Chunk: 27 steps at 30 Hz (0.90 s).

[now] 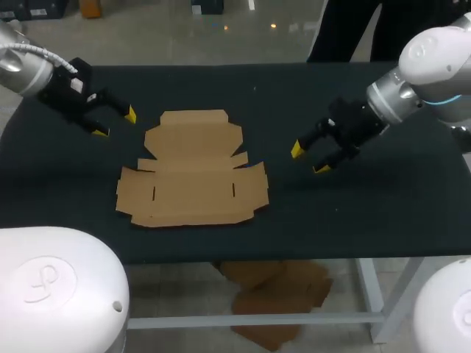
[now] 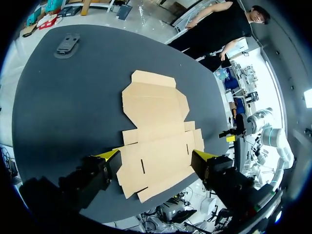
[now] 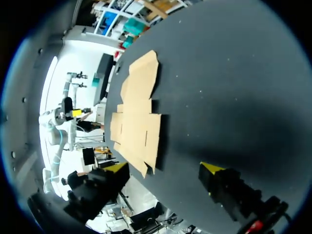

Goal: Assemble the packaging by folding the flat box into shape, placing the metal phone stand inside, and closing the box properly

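Item: flat box, cardboard blank, unfolded, flat on the dark worktop, about mid-way between the two arms

Lie: the wide base panel with its side flaps is towards the near edge and the narrower lid panel towards the far edge. The longer span runs left to right, roughly along the line between the two pairs of jaws

Left arm: jaws apart, empty, raised near the blank's far-left corner, not touching it. In the left wrist view the blank lies ahead of and between the yellow tips

Right arm: jaws apart, empty, off the blank's right flap. In the right wrist view the blank lies ahead and off to one side

Nearer: probably the right, by a little

Stand: a dark flat piece well beyond the blank, likely the phone stand. It is not in the head view

Status: folding not begun
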Each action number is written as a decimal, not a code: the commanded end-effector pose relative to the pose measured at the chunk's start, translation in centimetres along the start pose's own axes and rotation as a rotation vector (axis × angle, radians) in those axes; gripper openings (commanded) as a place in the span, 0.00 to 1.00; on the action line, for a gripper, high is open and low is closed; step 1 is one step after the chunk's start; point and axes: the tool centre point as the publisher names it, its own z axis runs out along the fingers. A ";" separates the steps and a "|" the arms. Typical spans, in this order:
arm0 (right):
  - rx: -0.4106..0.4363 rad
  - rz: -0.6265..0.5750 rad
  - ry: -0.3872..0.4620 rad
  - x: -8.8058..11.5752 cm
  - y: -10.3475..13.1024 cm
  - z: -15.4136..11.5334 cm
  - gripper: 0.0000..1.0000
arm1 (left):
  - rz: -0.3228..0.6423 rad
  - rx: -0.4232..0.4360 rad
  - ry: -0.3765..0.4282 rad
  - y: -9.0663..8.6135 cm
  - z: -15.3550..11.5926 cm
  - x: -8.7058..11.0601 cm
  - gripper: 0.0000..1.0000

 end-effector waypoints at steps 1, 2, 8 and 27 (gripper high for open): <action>0.003 0.001 0.000 0.0 0.1 0.0 1.00 | -0.002 -0.019 -0.009 -0.5 -0.1 0.3 1.00; 0.003 0.001 0.000 0.0 0.1 0.0 1.00 | -0.002 -0.019 -0.009 -0.5 -0.1 0.3 1.00; 0.003 0.001 0.000 0.0 0.1 0.0 1.00 | -0.002 -0.019 -0.009 -0.5 -0.1 0.3 1.00; 0.058 -0.033 -0.042 2.4 -2.0 7.2 1.00 | 0.016 -0.015 -0.013 0.7 0.3 1.6 1.00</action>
